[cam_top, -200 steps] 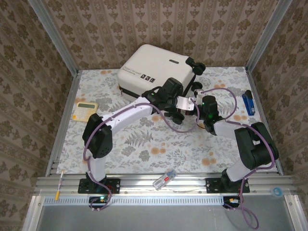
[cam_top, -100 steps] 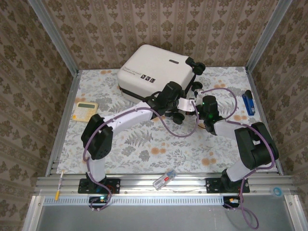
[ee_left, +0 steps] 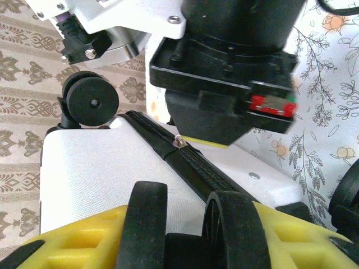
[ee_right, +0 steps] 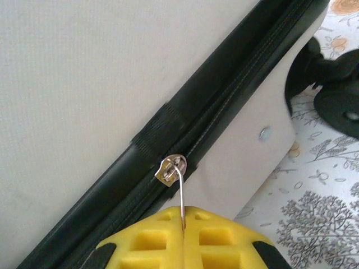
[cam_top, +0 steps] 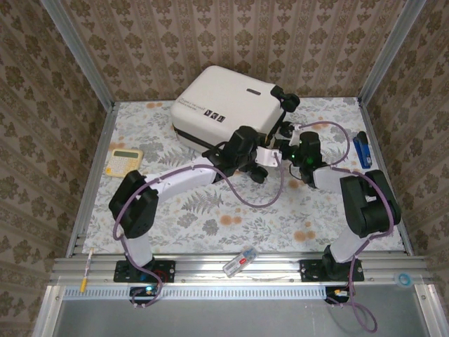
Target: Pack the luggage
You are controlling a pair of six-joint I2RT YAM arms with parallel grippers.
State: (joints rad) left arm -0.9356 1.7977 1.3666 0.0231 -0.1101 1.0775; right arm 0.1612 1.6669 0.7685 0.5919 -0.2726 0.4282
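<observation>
The white luggage lies closed and flat at the back of the table. Along its near right side runs the black zipper band. My right gripper is shut on the thin metal pull of the zipper slider, right against the shell. My left gripper is shut on a black twin caster wheel at the luggage's corner, yellow fingers on either side. In the top view both grippers meet at that side, left and right.
A yellow calculator lies at the left of the floral cloth. A blue object sits by the right edge. A small clear-and-red item rests on the front rail. Another caster wheel sticks up at the far corner.
The right gripper has moved a little along the luggage's side. The left gripper's jaws have narrowed onto the caster wheel. The right gripper stays shut.
</observation>
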